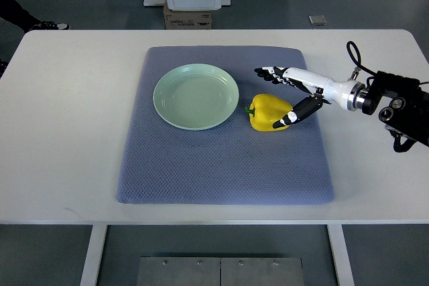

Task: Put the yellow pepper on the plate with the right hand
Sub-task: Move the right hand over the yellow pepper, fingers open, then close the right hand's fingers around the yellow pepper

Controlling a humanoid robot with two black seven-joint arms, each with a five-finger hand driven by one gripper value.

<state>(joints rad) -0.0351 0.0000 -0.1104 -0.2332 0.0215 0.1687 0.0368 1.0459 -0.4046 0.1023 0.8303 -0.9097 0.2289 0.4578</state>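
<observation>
Yellow pepper (268,112) lies on its side on the blue-grey quilted mat (221,172), just right of the pale green plate (196,96) and apart from its rim; stem points toward the plate. Right hand (288,95) reaches in from the right edge, fingers spread: thumb low at the pepper's near-right flank, the other fingers extended above its far side. No closed grasp yet.

Step in hand: enclose the pepper. Judgement: bring the fingers down over the far side to oppose the thumb, and grip across the body, not the stem, since the glossy skin may slip.

Path to the plate is short, nothing between. White table (67,132) otherwise bare. Cardboard box (188,18) on the floor beyond. Left arm out of view.
</observation>
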